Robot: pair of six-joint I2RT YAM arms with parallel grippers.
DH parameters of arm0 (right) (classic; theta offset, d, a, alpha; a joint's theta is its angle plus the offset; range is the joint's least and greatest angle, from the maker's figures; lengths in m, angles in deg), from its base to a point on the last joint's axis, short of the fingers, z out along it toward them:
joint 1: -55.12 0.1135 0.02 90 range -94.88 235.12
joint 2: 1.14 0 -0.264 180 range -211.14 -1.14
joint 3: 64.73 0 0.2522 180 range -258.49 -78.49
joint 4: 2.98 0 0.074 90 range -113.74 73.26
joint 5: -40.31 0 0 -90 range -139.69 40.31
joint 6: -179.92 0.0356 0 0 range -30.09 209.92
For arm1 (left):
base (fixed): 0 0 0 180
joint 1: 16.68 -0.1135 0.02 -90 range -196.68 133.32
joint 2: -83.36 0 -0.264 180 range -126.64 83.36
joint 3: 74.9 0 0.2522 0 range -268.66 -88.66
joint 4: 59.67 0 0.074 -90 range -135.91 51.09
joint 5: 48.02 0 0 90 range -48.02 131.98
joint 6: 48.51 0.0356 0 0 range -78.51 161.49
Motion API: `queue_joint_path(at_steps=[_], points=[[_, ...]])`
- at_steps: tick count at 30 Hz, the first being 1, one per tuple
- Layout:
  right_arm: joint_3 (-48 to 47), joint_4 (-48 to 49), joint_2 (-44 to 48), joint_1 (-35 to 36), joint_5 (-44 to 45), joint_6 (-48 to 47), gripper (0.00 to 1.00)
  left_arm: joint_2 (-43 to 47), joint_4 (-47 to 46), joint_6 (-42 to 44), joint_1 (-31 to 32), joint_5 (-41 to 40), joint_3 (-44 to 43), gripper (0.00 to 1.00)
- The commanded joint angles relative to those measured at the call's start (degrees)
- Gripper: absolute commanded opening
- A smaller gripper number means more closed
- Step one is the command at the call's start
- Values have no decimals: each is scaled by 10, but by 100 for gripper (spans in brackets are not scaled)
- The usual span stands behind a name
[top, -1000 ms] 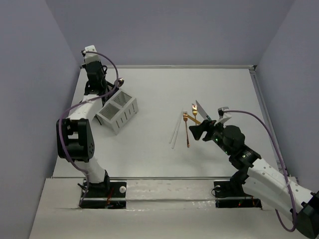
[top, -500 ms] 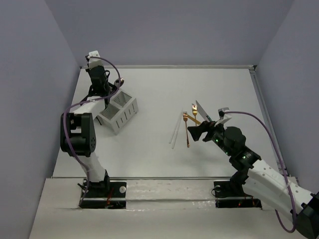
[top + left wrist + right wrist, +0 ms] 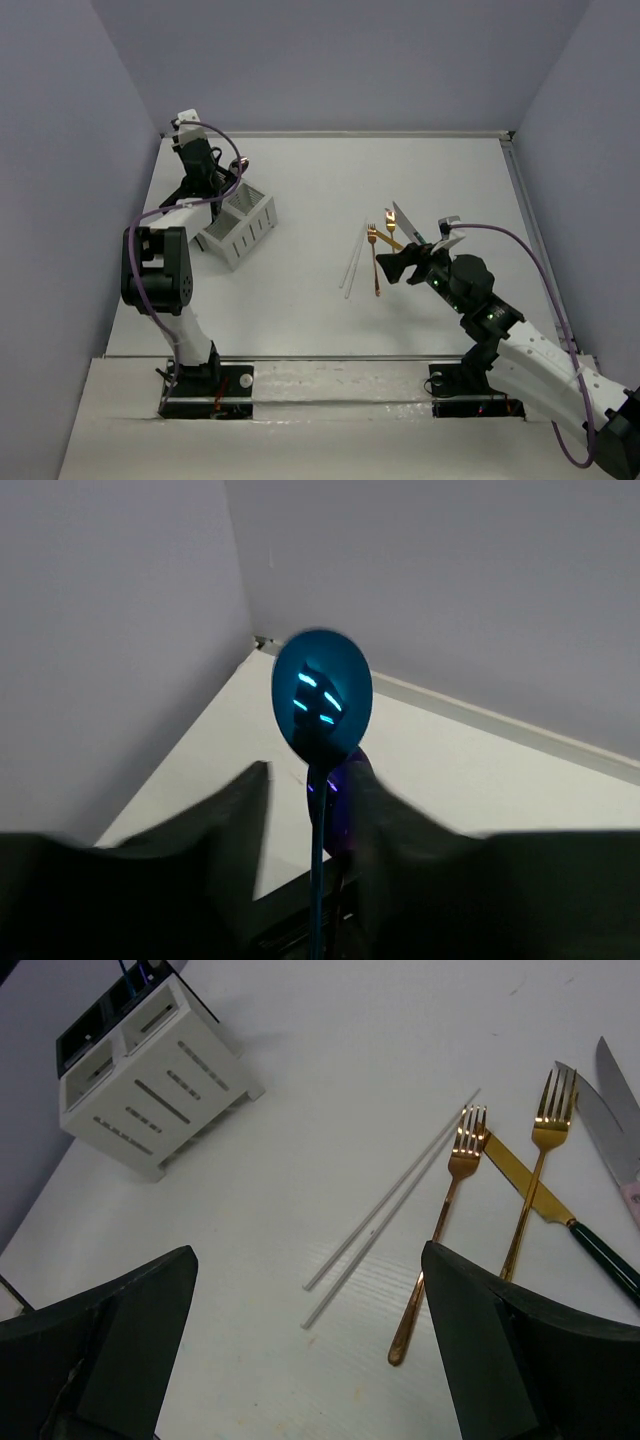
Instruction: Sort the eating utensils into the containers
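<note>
2 forks [image 3: 455, 1165] | 2 chopsticks [image 3: 390, 1198] | 3 knives [image 3: 540, 1203] | 1 white caddy [image 3: 150, 1095]

Bright, even overhead light in the top and right wrist cams, w/ only a soft shadow beside the white caddy [image 3: 150, 1080] upper left. Left wrist pic is dimmer: cyan glare spots on the blue spoon [image 3: 322, 695], and the left gripper fingers [image 3: 210, 850] are blurry along the bottom.

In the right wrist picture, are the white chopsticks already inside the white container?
No, the white chopsticks lie flat on the table, well apart from the white container.
</note>
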Motion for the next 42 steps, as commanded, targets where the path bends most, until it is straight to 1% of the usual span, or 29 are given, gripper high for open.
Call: queue_joint_path(at_steps=[1, 2, 3, 6, 9, 11, 13, 14, 16, 17, 18, 19, 20, 21, 22, 23, 24, 25, 26, 27, 28, 30, 31, 33, 34, 36, 38, 39, 42], points=[[0, 35, 8, -1, 1, -4, 100, 53, -43, -6, 12, -17, 11, 52], [-1, 35, 8, -1, 1, -4, 100, 58, -44, -4, 12, -19, 13, 58], [-1, 34, 8, -1, 2, -4, 100, 67, -42, -1, 17, -25, 14, 69], [-1, 33, 8, -1, 3, -4, 100, 87, -32, -1, 22, -33, 11, 83], [-1, 30, 10, -1, 6, -3, 100, 117, -16, -2, 34, -37, 6, 87], [-1, 28, 10, -1, 6, -3, 100, 132, -2, -2, 41, -36, -2, 87], [-3, 23, 9, -1, 10, -2, 100, 156, 33, -7, 52, -30, -23, 87], [-4, 20, 9, -1, 13, 0, 100, 164, 74, -8, 67, -27, -45, 87], [-9, 6, 9, -1, 32, 4, 100, 179, 125, -34, 91, -10, -84, 84], [-12, -1, 9, -1, 40, 5, 100, 183, 182, -40, 106, -3, -98, 82], [-14, -8, 11, -1, 49, 6, 100, 187, 212, -47, 146, 0, -110, 80], [-16, -16, 16, -1, 66, 9, 100, 195, 241, -57, 167, 3, -121, 77], [-19, -29, 20, -1, 74, 12, 100, 199, 295, -91, 206, 20, -132, 71], [-21, -35, 25, -1, 82, 13, 100, 203, 319, -116, 207, 33, -134, 71], [-23, -50, 37, -1, 97, 16, 100, 214, 337, -145, 242, 52, -128, 63], [-25, -58, 44, -1, 107, 15, 100, 220, 345, -171, 259, 72, -100, 61], [-27, -68, 52, -1, 121, 15, 100, 226, 352, -220, 280, 98, -80, 55], [-31, -79, 59, -1, 149, 17, 100, 229, 354, -242, 302, 99, -59, 54], [-44, -111, 76, -1, 161, 19, 100, 224, 356, -261, 349, 98, -26, 54], [-51, -124, 86, -1, 170, 20, 100, 215, 368, -279, 372, 82, -14, 53], [-58, -148, 95, -1, 182, 22, 100, 192, 370, -314, 412, 79, -2, 53], [-81, -168, 128, -1, 190, 21, 100, 162, 372, -351, 446, 69, 13, 53], [-89, -177, 138, -1, 199, 19, 100, 130, 367, -367, 459, 68, 13, 53], [-109, -204, 162, -1, 211, 12, 100, 97, 367, -398, 490, 57, -10, 52], [-124, -209, 169, -1, 216, 10, 100, 63, 372, -403, 498, 47, -21, 49], [-138, -211, 182, -1, 213, 7, 99, 16, 385, -423, 517, 44, -57, 46], [-146, -219, 181, -1, 211, 9, 100, -11, 395, -436, 532, 41, -96, 45], [-149, -221, 179, -1, 211, 8, 99, -25, 417, -443, 544, 24, -110, 44], [-148, -219, 174, -1, 210, 7, 99, -74, 431, -474, 562, 0, -133, 42]])
